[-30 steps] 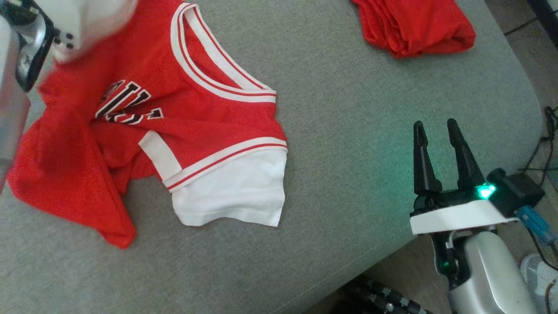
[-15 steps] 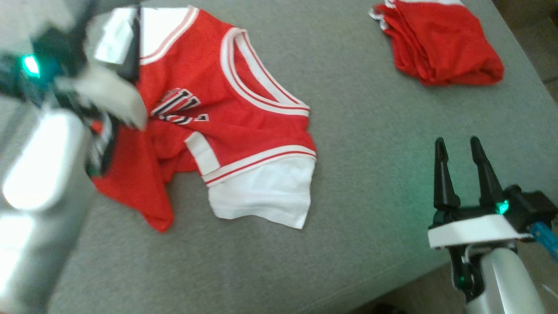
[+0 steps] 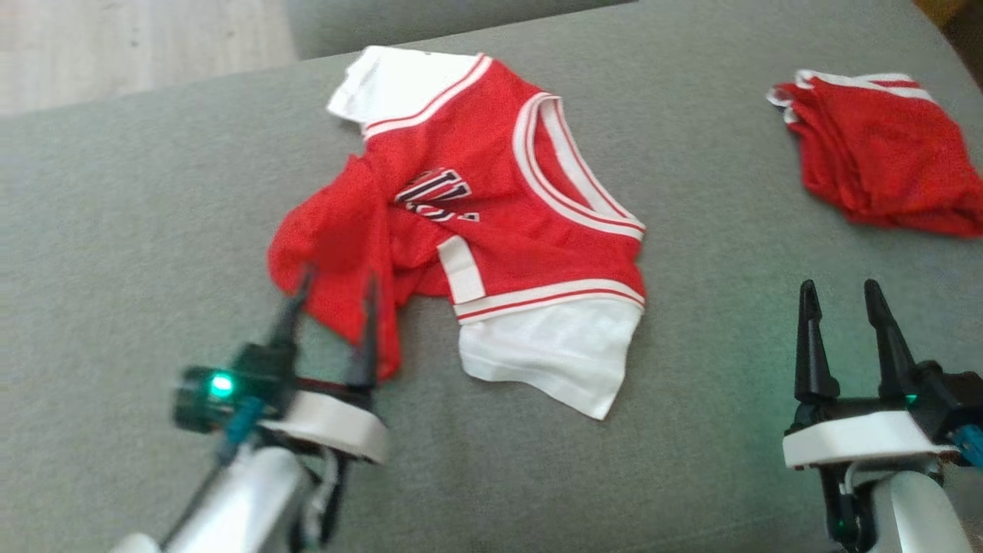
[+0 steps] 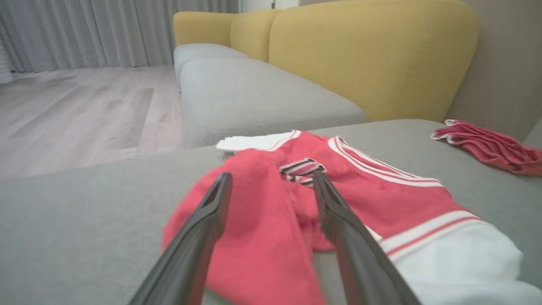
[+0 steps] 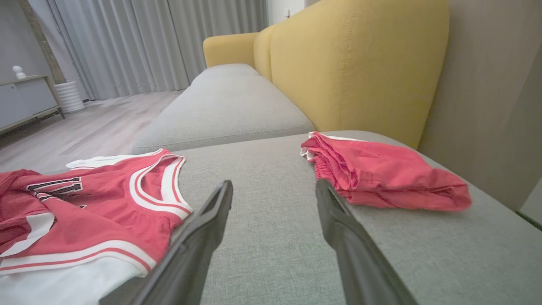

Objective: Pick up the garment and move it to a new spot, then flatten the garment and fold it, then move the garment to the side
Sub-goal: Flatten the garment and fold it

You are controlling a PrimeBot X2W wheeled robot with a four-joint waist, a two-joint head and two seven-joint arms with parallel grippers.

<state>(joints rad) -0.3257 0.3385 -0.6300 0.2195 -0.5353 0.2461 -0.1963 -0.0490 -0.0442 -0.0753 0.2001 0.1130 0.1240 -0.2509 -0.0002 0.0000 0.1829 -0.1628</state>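
The garment [image 3: 499,230] is a red jersey with white trim and white sleeves, lying crumpled on the grey sofa cushion [image 3: 138,230]. Its lower red part is bunched up at the left. My left gripper [image 3: 338,278] is open, its tips hovering over that bunched red part. In the left wrist view, the left gripper [image 4: 271,176] has its fingers spread, with the garment [image 4: 381,203] lying beneath and beyond them. My right gripper [image 3: 839,288] stands open at the lower right, apart from the jersey. In the right wrist view, the right gripper [image 5: 274,184] has bare cushion ahead and the garment [image 5: 97,199] to the left.
A second red cloth [image 3: 883,177] lies bunched at the cushion's far right, also seen as the red cloth [image 5: 381,173]. A yellow sofa back [image 4: 364,55] rises behind the cushion. Wooden floor [image 3: 138,46] lies past the far left edge.
The head camera has shifted. My left arm has come away from the jersey's upper left to its near side, and its gripper has stayed open. The right gripper stays open.
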